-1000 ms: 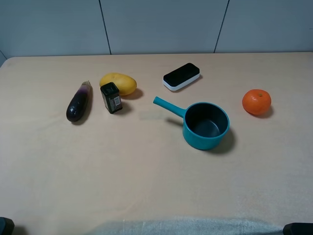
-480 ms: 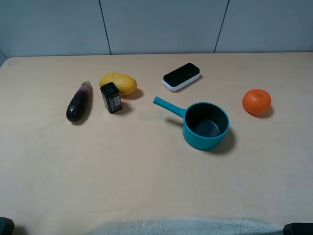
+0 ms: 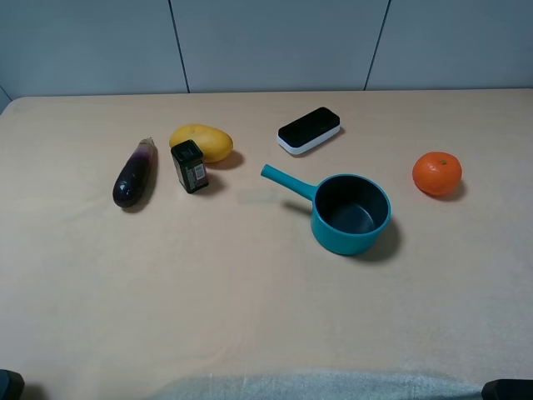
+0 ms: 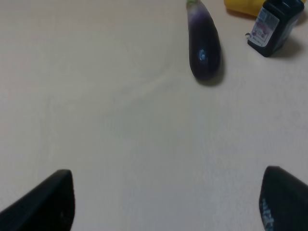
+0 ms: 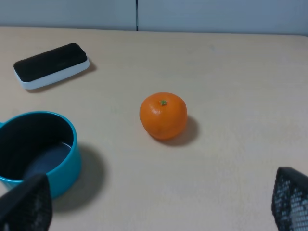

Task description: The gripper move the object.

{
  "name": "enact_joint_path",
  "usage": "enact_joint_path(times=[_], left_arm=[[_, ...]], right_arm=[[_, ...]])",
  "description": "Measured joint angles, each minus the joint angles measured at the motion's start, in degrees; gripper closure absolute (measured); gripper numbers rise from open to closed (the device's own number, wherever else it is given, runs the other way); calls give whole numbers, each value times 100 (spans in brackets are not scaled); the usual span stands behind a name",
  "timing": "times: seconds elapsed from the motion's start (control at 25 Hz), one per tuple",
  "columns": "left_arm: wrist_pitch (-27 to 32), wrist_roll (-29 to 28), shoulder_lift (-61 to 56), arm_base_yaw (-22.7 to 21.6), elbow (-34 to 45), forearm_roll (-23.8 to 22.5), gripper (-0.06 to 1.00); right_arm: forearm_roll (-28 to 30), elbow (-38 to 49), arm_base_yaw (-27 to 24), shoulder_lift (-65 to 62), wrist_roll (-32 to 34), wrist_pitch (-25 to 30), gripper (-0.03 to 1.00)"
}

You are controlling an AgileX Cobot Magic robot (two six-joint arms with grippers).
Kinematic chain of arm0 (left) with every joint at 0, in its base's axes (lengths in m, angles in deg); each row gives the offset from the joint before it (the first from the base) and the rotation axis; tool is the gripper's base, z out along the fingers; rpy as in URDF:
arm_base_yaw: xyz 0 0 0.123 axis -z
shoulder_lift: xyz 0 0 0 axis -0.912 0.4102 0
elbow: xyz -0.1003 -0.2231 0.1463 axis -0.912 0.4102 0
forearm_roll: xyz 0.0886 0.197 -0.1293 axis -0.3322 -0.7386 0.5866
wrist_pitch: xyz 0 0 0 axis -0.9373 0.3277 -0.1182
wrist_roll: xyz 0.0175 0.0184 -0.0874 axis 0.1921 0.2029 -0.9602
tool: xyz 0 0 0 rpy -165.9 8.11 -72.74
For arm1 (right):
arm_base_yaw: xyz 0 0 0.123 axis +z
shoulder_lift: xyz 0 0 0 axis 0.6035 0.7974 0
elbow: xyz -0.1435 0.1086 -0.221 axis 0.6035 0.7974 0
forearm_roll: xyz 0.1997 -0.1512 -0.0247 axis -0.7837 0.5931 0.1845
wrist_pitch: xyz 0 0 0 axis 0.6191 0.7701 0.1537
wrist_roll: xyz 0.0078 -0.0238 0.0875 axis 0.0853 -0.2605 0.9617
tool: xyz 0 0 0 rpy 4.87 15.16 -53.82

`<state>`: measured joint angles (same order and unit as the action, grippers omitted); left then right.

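Observation:
The dark purple eggplant [image 3: 135, 173] lies on the tan table at the left, its pale stem end pointing away from me. It also shows in the left wrist view [image 4: 204, 43], well ahead of my left gripper [image 4: 166, 202]. That gripper is open and empty, and only its two dark fingertips [image 4: 48, 199] show, set wide apart. My right gripper [image 5: 159, 202] is open and empty too, well above the table's right side. In the high view only dark bits of the arms [image 3: 8, 385] show at the bottom corners.
A yellow mango [image 3: 201, 142] and a small black box [image 3: 190, 166] sit just right of the eggplant. A teal pan [image 3: 351, 213] stands in the middle, handle pointing left. A black-and-white block [image 3: 309, 130] lies behind it. An orange [image 3: 436, 172] sits at the right.

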<state>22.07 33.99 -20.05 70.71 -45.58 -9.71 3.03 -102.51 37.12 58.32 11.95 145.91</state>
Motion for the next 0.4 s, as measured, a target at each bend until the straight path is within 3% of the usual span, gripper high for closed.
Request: enact_joint_path(times=[0.4], left_arm=[[0, 0, 0, 0, 0, 0, 17]], right_arm=[[0, 0, 0, 0, 0, 0, 27]])
